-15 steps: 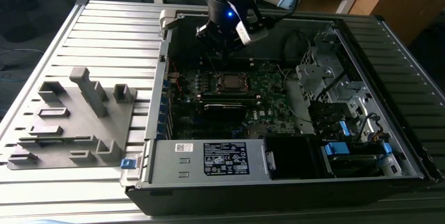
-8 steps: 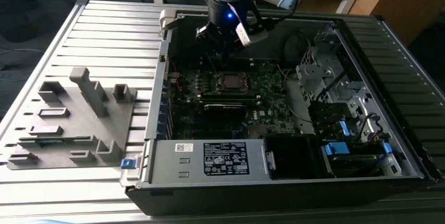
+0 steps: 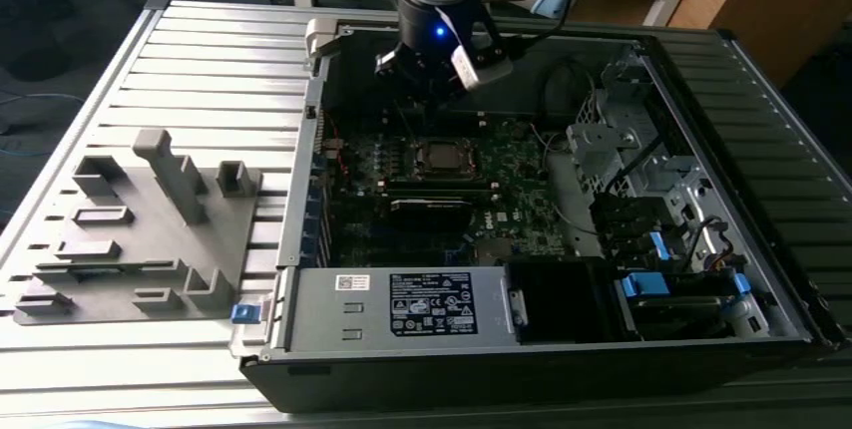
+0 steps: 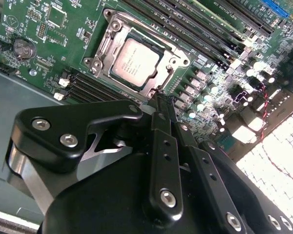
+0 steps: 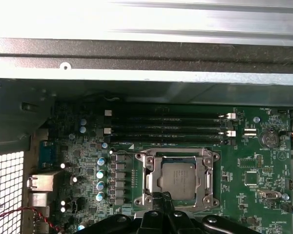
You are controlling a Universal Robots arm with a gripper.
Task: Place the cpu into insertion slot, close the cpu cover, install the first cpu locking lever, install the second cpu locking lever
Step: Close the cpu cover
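The claw (image 4: 161,100), pressed together and empty, hovers just beside the cpu (image 4: 136,61) in the insertion slot (image 4: 101,48).

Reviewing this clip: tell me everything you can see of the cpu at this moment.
The cpu is a small, flat, square chip with a dull silver-grey metal top bearing faint print. It lies level in the insertion slot on the green board. The silver cpu cover frames it on every side, and its top shows through the square opening. The gripper, shut, sits at the frame's edge beside the chip, not on its top.
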